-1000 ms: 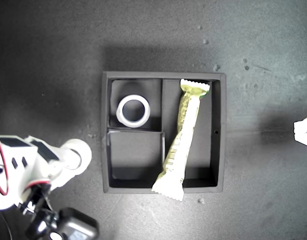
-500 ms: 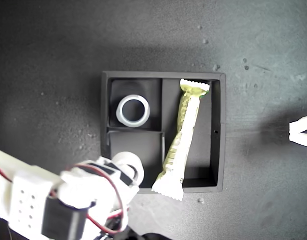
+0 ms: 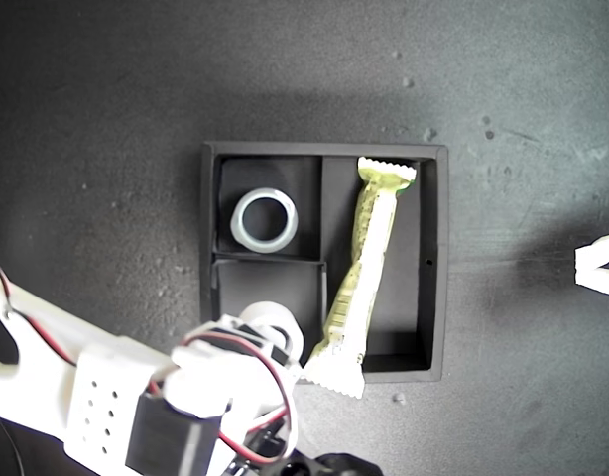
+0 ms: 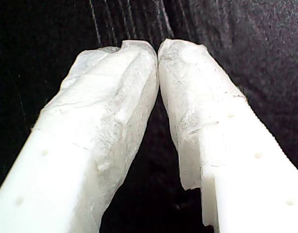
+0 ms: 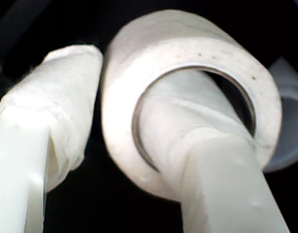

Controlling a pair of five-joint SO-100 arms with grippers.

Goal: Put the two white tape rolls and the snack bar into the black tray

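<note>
My second pincer [image 5: 98, 121] grips one smooth white tape roll [image 5: 188, 97], one padded finger through its round hole and the other against its outer wall. In the exterior view this roll [image 3: 270, 322] hangs over the near small compartment of the square matte black tray [image 3: 435, 268]. Beyond the pincer, a second ring-shaped roll [image 3: 264, 220] lies flat in the other small compartment. One crinkled cream snack bar [image 3: 359, 278] lies beside the pincer in the long compartment, its zigzag end overhanging the wall. My first pincer [image 4: 157, 51], tape-wrapped, has its tips nearly touching, holding nothing, well apart over the speckled dark table [image 3: 106, 119].

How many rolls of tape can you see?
2. One roll lies in the tray's small compartment at the exterior view's upper left; the other roll is on my second gripper, over the compartment below it.
</note>
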